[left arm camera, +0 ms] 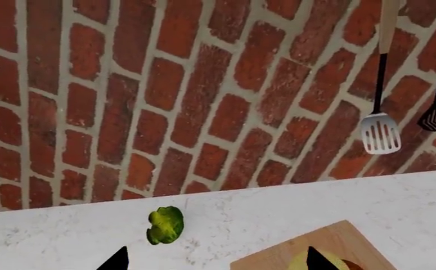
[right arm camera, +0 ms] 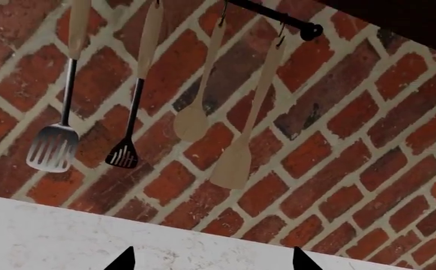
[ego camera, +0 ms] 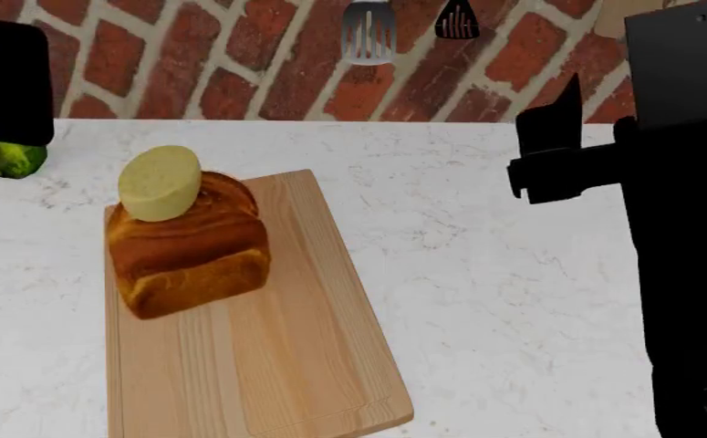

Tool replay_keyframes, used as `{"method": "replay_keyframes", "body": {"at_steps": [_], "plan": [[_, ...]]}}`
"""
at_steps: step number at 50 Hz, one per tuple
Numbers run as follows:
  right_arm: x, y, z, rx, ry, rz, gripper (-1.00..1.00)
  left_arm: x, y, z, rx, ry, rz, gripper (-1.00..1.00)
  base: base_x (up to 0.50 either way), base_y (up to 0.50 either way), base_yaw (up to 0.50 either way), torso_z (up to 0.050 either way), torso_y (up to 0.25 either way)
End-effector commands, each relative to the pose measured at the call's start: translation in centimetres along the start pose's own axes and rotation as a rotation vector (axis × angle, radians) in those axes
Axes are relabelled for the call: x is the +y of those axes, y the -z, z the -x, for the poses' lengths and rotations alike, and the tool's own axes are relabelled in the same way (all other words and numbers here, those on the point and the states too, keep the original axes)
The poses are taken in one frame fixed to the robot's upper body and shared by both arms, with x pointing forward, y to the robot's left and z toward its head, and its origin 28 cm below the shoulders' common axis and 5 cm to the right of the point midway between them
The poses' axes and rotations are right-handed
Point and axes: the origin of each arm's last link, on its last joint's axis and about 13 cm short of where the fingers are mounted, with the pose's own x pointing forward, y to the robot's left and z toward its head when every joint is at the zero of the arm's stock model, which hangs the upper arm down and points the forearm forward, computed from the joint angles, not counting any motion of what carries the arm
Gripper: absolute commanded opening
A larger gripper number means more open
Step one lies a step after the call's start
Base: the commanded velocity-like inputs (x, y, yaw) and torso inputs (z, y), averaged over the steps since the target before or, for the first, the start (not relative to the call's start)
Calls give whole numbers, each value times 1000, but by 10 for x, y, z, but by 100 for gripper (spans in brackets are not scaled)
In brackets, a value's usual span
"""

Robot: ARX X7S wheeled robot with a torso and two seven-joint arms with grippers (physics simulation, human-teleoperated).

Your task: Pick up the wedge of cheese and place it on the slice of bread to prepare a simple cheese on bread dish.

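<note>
The pale yellow cheese wedge point(ego camera: 159, 182) rests on top of the golden-brown bread slice point(ego camera: 189, 251), which stands on the wooden cutting board point(ego camera: 280, 365). A sliver of the cheese point(left arm camera: 300, 263) shows in the left wrist view beside one fingertip. My left gripper point(left arm camera: 216, 263) is open and empty, raised above the counter between the broccoli and the board; in the head view it is the black shape at the far left point(ego camera: 10, 82). My right gripper point(right arm camera: 211, 263) is open and empty, raised at the right point(ego camera: 560, 151), apart from the bread.
A green broccoli floret point(ego camera: 10, 160) lies on the white counter left of the board, also in the left wrist view point(left arm camera: 165, 225). A slotted spatula point(ego camera: 369, 32) and other utensils point(right arm camera: 233, 152) hang on the brick wall. My dark right arm point(ego camera: 694, 228) fills the right edge.
</note>
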Motion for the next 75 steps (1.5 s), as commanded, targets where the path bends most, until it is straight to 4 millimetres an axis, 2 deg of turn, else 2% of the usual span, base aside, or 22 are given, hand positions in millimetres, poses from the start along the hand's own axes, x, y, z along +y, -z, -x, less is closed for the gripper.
{"method": "replay_keyframes", "body": {"at_steps": [1,15,18,43,65,75], "plan": [[-13,-16,24,-41,11,11,100,1,1,3,-11,13,8,100,0,0,0,0,0],[-28,-54,47,-140,18,45,100,-2,4,19,-29,32,30,100,0,0,0,0,0],[-31,-58,50,-138,21,-2,100,-3,4,22,-30,57,43,100,0,0,0,0,0],[-45,-81,81,-178,2,110,100,4,-2,51,-74,4,14,100,0,0,0,0,0],[-64,-92,109,-180,31,204,100,5,-4,71,-96,-27,-30,100,0,0,0,0,0],[-65,-92,114,-178,17,209,100,5,-8,82,-116,-31,-45,100,0,0,0,0,0]]}}
